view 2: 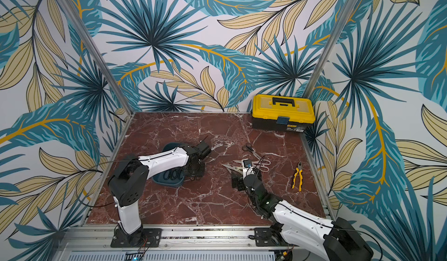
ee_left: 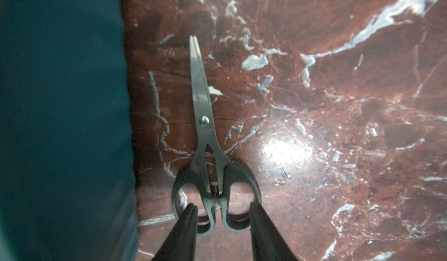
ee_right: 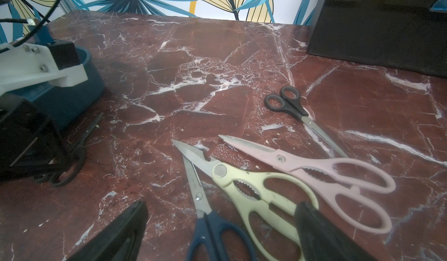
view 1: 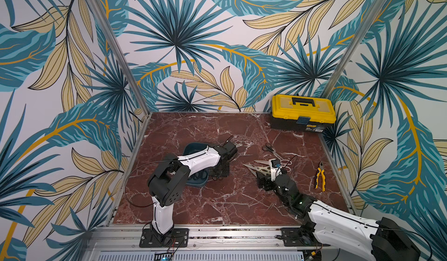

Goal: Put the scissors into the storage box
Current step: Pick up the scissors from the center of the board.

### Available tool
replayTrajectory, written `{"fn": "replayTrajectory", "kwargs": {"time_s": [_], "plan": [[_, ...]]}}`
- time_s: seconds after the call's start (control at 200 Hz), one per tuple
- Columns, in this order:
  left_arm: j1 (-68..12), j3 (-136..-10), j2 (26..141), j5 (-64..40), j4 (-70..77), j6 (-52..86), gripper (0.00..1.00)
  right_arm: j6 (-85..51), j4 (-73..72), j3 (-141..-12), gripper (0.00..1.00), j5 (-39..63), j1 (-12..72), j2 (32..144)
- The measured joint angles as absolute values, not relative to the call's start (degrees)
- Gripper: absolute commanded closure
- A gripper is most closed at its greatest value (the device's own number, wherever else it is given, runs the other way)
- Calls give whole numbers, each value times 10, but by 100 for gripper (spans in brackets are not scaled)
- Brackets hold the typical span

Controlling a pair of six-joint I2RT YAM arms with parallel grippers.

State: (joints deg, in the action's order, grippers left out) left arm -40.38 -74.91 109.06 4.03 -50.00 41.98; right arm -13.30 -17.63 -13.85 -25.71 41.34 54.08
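Note:
The teal storage box (view 1: 193, 146) (ee_left: 60, 102) stands left of centre, with black scissors handles (view 2: 173, 174) inside. Beside its wall a black-handled pair of scissors (ee_left: 205, 126) lies flat on the marble. My left gripper (ee_left: 222, 205) (view 1: 217, 174) is part open over its handle loops, one finger on each side. My right gripper (ee_right: 223, 205) (view 1: 261, 176) stands wide open over the blue-handled scissors (ee_right: 208, 223) and the cream pair (ee_right: 254, 192). The pink pair (ee_right: 314, 165) and a small black pair (ee_right: 290, 105) (view 1: 272, 149) lie just beyond.
A yellow-and-black toolbox (view 1: 302, 111) stands in the back right corner. Yellow-handled pliers (view 1: 319, 178) lie near the right edge. Patterned walls close in the marble table (view 1: 217, 206) on three sides.

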Motion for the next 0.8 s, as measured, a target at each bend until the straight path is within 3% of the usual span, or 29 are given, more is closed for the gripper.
{"fn": "replayTrajectory", "kwargs": {"time_s": [0.311,0.476,0.627,0.707,0.797], "plan": [[-400,-758,1116,38,-489,411,65,-135,-175,-141,0,-258,413,541],[-400,-772,1127,36,-491,397,80,-137,-174,-142,0,-262,413,541],[-400,-783,1134,36,-499,388,82,-138,-173,-142,0,-266,413,541],[-400,-790,1138,37,-505,383,90,-139,-171,-142,0,-266,413,541],[-400,-795,1141,37,-510,377,92,-140,-168,-142,0,-268,413,541]]}}
